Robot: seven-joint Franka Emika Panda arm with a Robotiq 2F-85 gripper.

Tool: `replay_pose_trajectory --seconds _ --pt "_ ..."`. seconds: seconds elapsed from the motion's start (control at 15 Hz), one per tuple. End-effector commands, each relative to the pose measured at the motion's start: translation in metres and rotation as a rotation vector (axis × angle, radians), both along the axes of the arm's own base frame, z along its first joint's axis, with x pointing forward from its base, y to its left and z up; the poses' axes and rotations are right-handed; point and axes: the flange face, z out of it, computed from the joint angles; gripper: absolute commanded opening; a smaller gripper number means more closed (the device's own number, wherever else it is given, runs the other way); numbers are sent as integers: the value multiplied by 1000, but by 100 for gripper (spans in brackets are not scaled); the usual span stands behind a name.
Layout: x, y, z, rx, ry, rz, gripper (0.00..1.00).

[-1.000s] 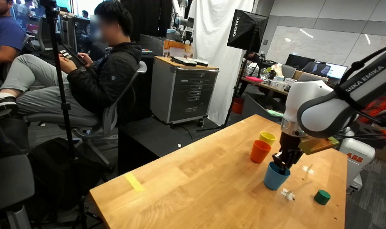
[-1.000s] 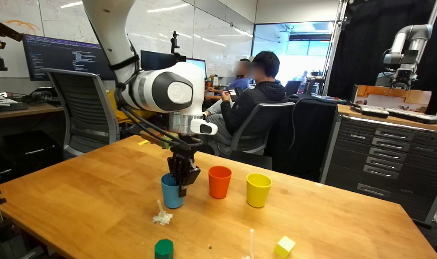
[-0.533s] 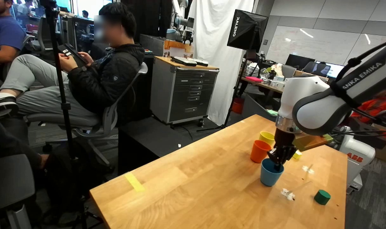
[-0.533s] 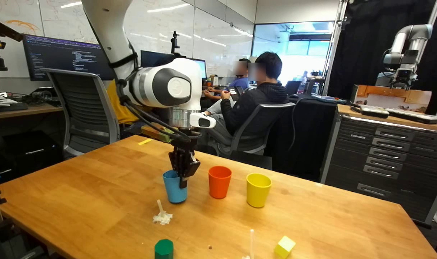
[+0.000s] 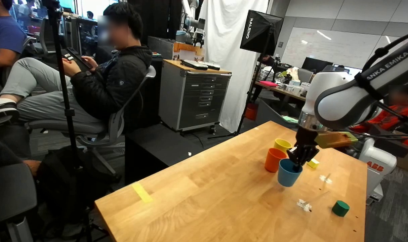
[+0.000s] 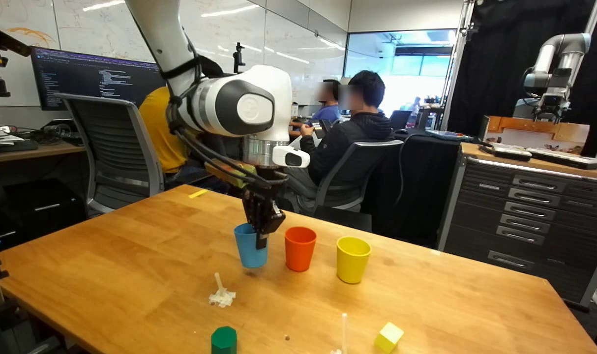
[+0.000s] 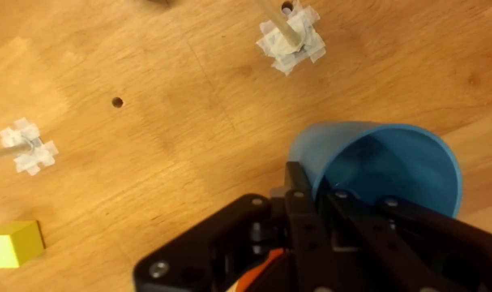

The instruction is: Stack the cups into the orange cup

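Observation:
My gripper [image 7: 313, 178] is shut on the wall of the blue cup [image 7: 396, 162], one finger inside the cup and one outside. In both exterior views the gripper [image 6: 259, 237] holds the blue cup [image 6: 247, 253] upright, slightly tilted, a little above the table with a shadow under it. The orange cup [image 6: 300, 250] stands upright on the table close beside it; in the other exterior view the blue cup [image 5: 288, 176] partly overlaps the orange cup [image 5: 274, 160]. The yellow cup [image 6: 352, 261] stands upright beyond the orange cup. In the wrist view only an orange sliver [image 7: 259, 268] shows behind the gripper.
A green block [image 6: 223, 340] and a yellow block [image 6: 389, 337] lie on the wooden table [image 6: 146, 255]. Thin pale sticks stand in white tape patches [image 7: 290, 44] [image 7: 29, 148]. The table's far edge runs behind the cups.
The gripper has lifted the blue cup off the table and carried it toward the orange cup. The orange and yellow cups have not moved.

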Motion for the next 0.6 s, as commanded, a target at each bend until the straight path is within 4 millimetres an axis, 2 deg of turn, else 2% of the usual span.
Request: replay_pose_trajectory --seconds 0.0,0.4,0.53 --pt "-7 -27 48 100 -58 -16 5" --pt "-17 -81 116 247 -187 -78 5" --pt "-16 -95 131 276 -214 -111 5"
